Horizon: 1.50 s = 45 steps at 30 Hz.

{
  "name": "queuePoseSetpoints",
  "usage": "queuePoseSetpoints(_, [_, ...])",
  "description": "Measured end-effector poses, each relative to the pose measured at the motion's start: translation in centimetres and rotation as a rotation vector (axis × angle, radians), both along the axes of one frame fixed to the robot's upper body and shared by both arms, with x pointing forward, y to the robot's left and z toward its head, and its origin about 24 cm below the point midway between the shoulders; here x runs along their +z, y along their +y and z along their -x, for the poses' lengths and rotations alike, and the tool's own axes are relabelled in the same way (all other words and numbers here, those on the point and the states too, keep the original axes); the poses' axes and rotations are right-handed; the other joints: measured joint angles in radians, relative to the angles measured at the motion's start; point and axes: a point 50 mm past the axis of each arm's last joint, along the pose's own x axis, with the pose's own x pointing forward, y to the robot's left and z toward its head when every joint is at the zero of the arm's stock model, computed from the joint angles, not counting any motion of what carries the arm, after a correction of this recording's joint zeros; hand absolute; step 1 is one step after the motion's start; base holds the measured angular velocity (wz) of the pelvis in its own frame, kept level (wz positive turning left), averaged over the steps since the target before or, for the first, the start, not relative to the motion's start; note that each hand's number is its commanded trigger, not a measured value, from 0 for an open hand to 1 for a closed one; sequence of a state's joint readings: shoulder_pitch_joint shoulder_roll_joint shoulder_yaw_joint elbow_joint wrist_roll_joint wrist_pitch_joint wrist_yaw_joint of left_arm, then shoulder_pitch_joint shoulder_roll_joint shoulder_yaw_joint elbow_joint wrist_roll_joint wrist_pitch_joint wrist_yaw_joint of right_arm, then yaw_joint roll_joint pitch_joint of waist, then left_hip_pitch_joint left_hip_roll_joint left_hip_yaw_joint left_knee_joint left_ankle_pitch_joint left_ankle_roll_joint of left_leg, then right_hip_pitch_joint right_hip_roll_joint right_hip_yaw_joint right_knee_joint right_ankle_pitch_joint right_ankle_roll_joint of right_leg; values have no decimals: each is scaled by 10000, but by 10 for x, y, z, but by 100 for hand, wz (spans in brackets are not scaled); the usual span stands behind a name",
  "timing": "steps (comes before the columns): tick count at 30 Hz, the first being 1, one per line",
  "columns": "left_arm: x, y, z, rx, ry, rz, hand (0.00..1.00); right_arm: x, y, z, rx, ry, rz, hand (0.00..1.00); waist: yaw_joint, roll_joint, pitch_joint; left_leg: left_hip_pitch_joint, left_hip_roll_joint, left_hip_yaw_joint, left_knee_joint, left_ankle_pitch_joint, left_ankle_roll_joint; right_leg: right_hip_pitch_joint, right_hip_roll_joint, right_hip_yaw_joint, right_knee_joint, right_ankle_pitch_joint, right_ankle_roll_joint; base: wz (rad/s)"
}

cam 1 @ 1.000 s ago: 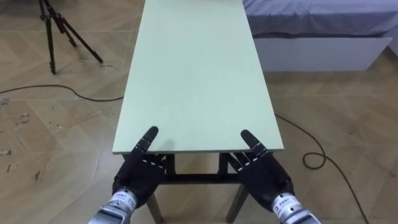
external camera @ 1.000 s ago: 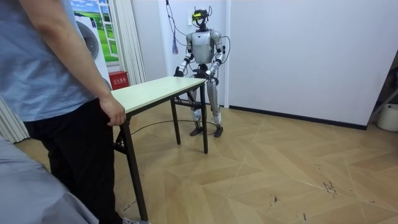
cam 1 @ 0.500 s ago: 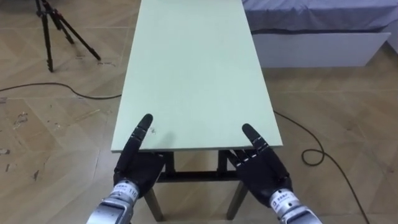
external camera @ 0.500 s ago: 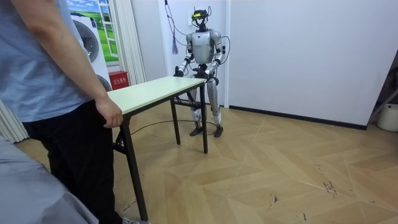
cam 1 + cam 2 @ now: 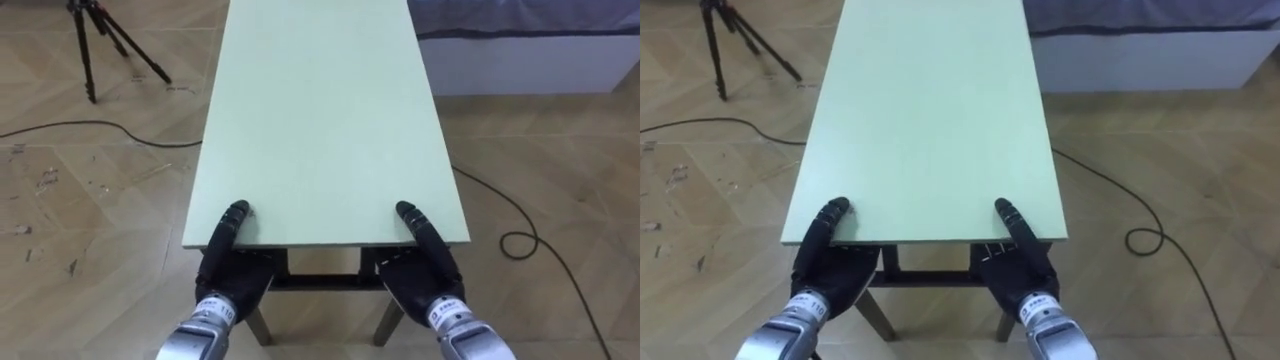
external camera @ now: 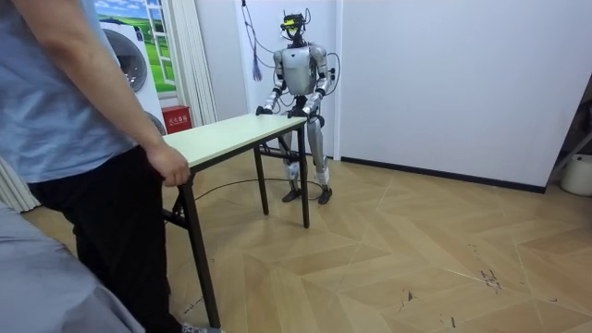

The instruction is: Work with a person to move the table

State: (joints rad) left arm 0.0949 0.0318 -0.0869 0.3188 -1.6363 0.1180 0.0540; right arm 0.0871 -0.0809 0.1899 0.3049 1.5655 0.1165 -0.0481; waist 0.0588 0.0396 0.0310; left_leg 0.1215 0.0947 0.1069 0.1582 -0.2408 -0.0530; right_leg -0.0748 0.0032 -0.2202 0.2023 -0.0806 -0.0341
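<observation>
A long pale green table [image 5: 320, 120] runs away from me, and its near short edge lies right at my hands. My left hand [image 5: 235, 278] sits at the near left corner, palm under the top and thumb [image 5: 236, 214] pressed down onto it. At the near right corner, my right hand [image 5: 425, 282] clamps the edge the same way, thumb [image 5: 412, 217] on top. The other fingers of both hands are hidden beneath the top. In the room view a person holds the far end of the table [image 6: 231, 135] with one hand [image 6: 172, 167].
A black tripod [image 5: 100, 40] stands on the wooden floor at the far left, with a dark cable [image 5: 90, 127] beside it. A bed [image 5: 520, 45] lies at the far right and a second cable [image 5: 520, 240] loops on the floor. A white wall is behind me.
Both hands have gone from stretched to clamped on the table's near edge, with the thumbs now bent down onto the top. The whole picture has shifted a little.
</observation>
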Motion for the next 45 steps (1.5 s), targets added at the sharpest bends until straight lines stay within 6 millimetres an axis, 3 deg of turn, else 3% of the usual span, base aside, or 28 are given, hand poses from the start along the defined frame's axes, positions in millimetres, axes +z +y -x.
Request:
queuePoseSetpoints(8, [-3,-5,1,-83,84,-179,100,-2,1,1,-161,168,217,100,-1,-41,13,149,-40,13,-139,-1,1,104,-15,-283,-6,5,36,1])
queuePoseSetpoints(31, [-4,-11,2,-103,-68,-575,100,1,3,0,-282,-68,595,100,-21,-66,-13,-9,-54,47,-42,-1,1,22,-36,-275,-3,-3,31,0])
queuePoseSetpoints(33, [-4,-12,2,-125,-130,-654,100,1,4,-1,-277,-121,596,100,-50,-64,-37,-38,-54,46,-1,-1,1,19,-38,-301,-4,0,26,2])
queuePoseSetpoints(36, [-3,-11,2,-169,-189,-901,100,2,4,-1,-268,-116,553,100,-135,-35,-133,-77,-62,49,65,-1,1,20,-54,-297,6,5,18,2])
queuePoseSetpoints(38, [-3,-9,3,-120,-204,-1120,100,1,7,0,-215,-97,505,100,-244,4,-253,-60,-59,49,65,0,1,26,-50,-301,25,9,11,0])
queuePoseSetpoints(45, [2,-9,3,41,-458,-1162,100,5,11,0,-249,-358,574,100,-305,18,-274,-24,-42,50,53,0,1,23,-21,-250,46,19,-3,0])
